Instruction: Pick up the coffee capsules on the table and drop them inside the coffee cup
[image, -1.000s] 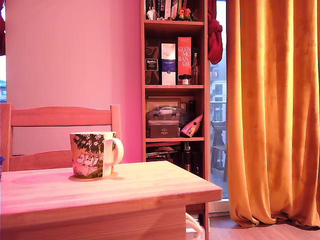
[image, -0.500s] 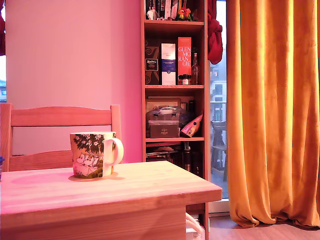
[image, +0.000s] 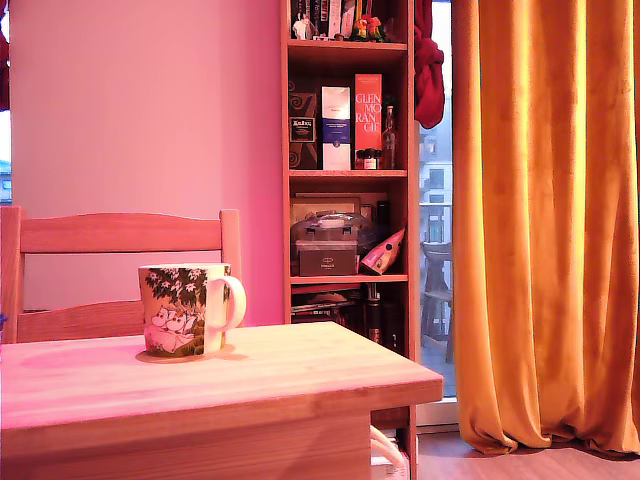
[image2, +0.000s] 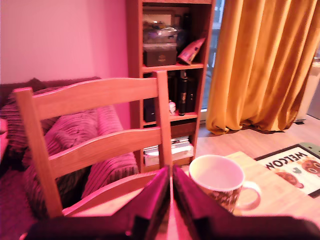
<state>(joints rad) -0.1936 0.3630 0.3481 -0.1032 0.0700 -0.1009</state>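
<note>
The coffee cup (image: 180, 310), white with dark green foliage and pale cartoon figures, stands upright on the light wooden table (image: 280, 375), handle toward the exterior view's right. In the wrist view the cup (image2: 220, 182) shows its open, empty-looking mouth just beside my gripper (image2: 171, 172). The two dark fingers (image2: 150, 200) meet at their tips with only a thin slit between them, and nothing shows there. My gripper hovers over the table edge close to the chair. No coffee capsules are in view. The exterior view does not show the gripper.
A wooden chair (image: 120, 235) with a slatted back (image2: 100, 97) stands right behind the table. Beyond it are a tall bookshelf (image: 345, 150), orange curtains (image: 545, 220), a purple ribbed cushion (image2: 75, 130) and a doormat (image2: 295, 167) on the floor.
A small dark shape at the exterior view's left edge, beside the table, has almost slipped out of sight. The cup stays where it was.
</note>
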